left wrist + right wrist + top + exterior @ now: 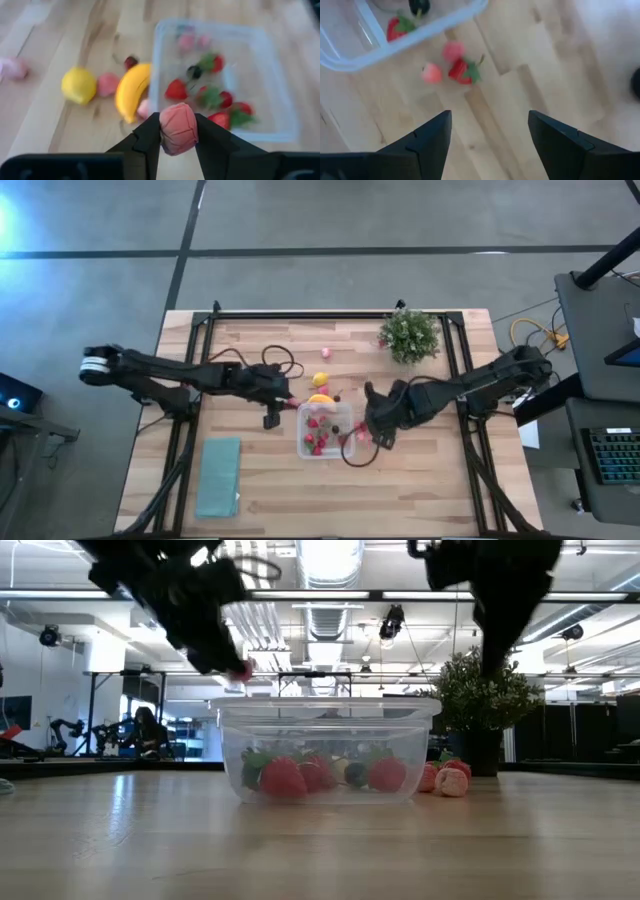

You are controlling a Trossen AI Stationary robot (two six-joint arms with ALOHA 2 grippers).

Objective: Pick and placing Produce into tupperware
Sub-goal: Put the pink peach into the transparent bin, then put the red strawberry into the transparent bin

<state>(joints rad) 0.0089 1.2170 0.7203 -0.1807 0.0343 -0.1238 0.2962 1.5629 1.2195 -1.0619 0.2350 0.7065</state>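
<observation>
Produce transfer: left gripper (177, 131) holds one pink-red piece beside the tupperware (272, 90).

Left gripper fingers (146, 142) are clamped on a pink-red produce piece (177, 127), lifted clear of the desk (260, 500), which suggests it is being carried toward the box rim. Just beyond it lie a banana (131, 90), a lemon (79, 85) and a pink piece (107, 83), still outside. Strawberries (176, 90) already rest inside the clear tupperware at desk centre. Right gripper (490, 131) hangs with jaws spread and empty over the desk, near three loose red pieces (455, 65) lying just beside the box, presumably its next pick.
</observation>
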